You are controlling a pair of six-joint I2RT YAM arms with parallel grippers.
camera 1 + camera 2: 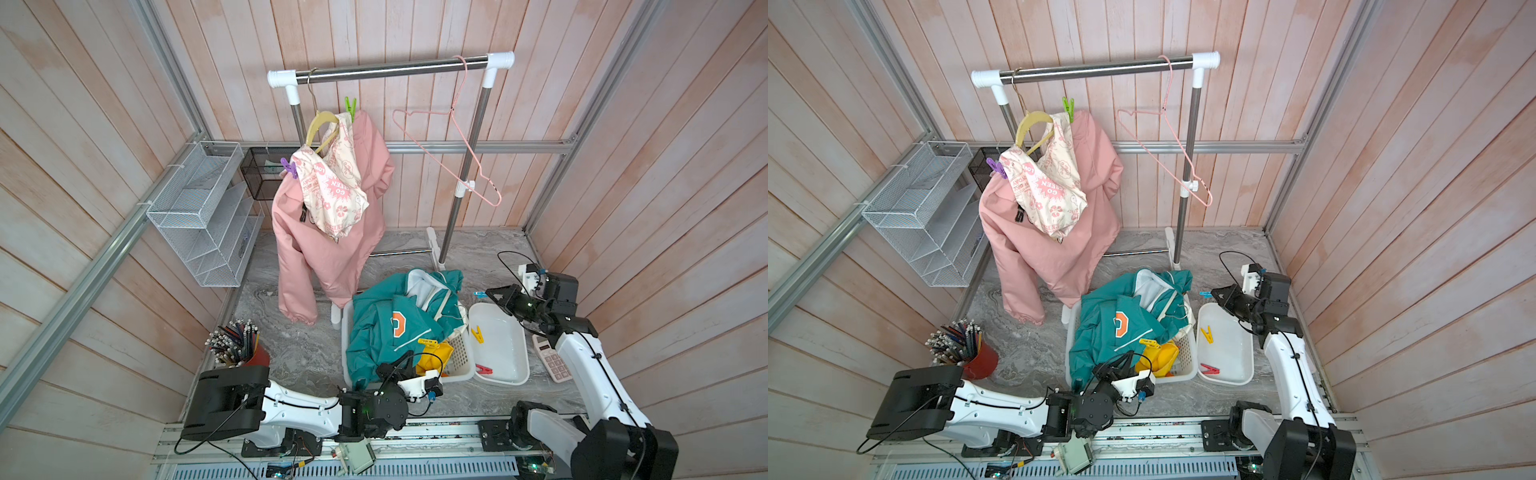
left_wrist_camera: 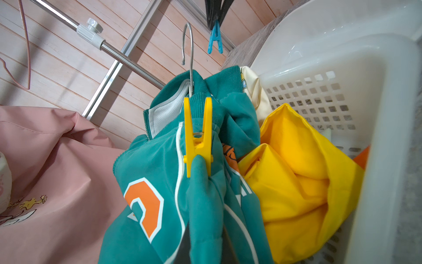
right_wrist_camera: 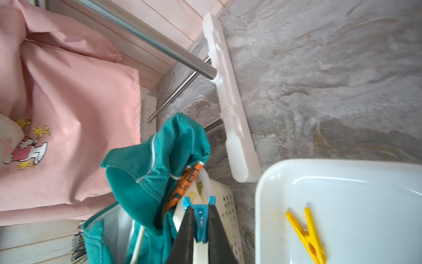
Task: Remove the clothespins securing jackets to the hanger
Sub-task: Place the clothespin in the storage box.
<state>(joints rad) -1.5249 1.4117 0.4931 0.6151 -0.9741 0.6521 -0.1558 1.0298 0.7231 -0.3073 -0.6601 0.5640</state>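
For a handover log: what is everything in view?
rack: one, steel, rear
jackets: three; pink on rack, teal and yellow in white basket
clothespins: six; green, purple on pink jacket; yellow on teal jacket; yellow, red in white tray; blue held
empty hanger: one, pink, on rack
pencil cup: one, red, left front
wire shelf: one, white, left wall
mesh box: one, black, beside shelf
calculator: one, pinkish, beside tray
left claw: shut on teal jacket
right claw: shut on blue clothespin

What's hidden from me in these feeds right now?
Left wrist view: teal jacket hides the hanger below its hook, and wraps the left gripper.
Both top views: yellow jacket mostly buried; any clothespins on it unseen.
Right wrist view: yellow clothespin in tray cut by edge.
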